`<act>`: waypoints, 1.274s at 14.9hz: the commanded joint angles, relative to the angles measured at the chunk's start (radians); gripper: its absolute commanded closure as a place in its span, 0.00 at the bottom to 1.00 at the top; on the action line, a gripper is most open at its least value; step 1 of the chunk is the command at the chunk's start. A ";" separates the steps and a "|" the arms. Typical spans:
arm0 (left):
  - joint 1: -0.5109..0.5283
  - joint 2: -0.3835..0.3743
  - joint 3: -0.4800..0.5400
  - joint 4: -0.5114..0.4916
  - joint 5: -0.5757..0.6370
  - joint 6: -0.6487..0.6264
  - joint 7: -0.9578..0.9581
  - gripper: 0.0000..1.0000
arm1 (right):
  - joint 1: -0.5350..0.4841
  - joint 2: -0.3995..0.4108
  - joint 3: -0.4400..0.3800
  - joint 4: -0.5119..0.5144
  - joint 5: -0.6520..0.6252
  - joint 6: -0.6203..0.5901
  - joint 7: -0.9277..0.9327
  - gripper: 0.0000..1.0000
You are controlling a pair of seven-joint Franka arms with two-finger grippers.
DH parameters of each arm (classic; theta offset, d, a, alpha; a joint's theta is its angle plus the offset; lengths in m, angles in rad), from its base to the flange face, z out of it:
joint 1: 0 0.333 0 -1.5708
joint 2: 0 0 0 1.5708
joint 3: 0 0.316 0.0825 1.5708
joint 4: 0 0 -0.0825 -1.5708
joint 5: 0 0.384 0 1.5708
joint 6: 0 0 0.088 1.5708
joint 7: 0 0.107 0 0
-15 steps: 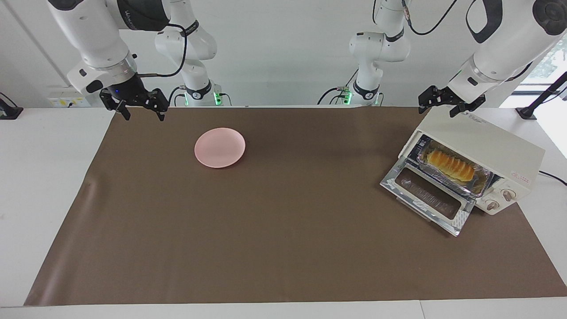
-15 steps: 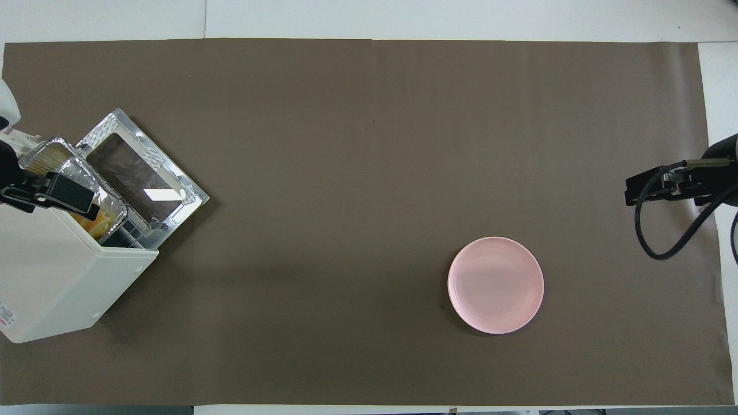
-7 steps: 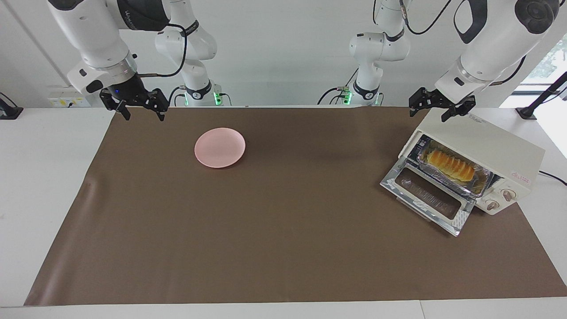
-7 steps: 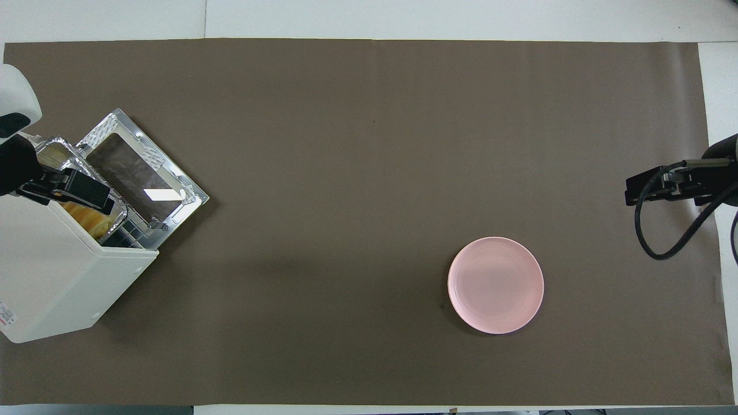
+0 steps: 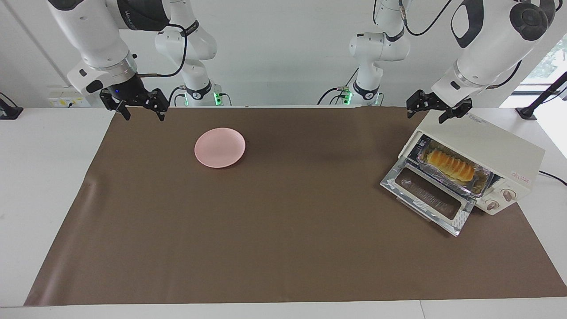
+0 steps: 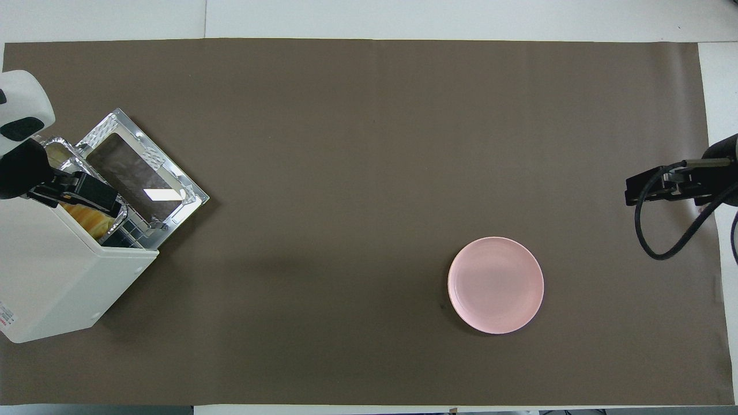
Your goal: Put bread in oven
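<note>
Now the boxy cream oven (image 5: pixel 485 150) is seen at the facing view's right, its glass drop door lowered. Inside, the ridged yellow-orange bread (image 5: pixel 451 164) is laid in a crinkled foil tray (image 5: pixel 480 184), its long axis slanting from upper left to lower right. Both the left gripper (image 5: pixel 432 108), over the oven's top, and the right gripper (image 5: pixel 141 107), at upper left, are spread wide and empty.

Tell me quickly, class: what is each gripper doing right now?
Left gripper: open, holding nothing, over the oven.
Right gripper: open, holding nothing, waiting over the mat's edge.
</note>
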State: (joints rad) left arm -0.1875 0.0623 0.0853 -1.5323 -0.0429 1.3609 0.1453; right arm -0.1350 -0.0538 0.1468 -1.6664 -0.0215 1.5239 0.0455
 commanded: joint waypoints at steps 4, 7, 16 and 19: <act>0.005 -0.018 -0.051 -0.049 0.021 0.071 0.006 0.00 | -0.014 -0.018 0.007 -0.018 0.015 -0.008 -0.015 0.00; 0.010 -0.018 -0.078 -0.048 0.024 0.079 -0.001 0.00 | -0.014 -0.018 0.007 -0.018 0.015 -0.008 -0.015 0.00; 0.029 -0.018 -0.071 -0.045 0.024 0.095 -0.001 0.00 | -0.014 -0.018 0.007 -0.018 0.015 -0.008 -0.015 0.00; 0.033 -0.018 -0.070 -0.042 0.024 0.098 -0.001 0.00 | -0.014 -0.018 0.007 -0.018 0.015 -0.008 -0.015 0.00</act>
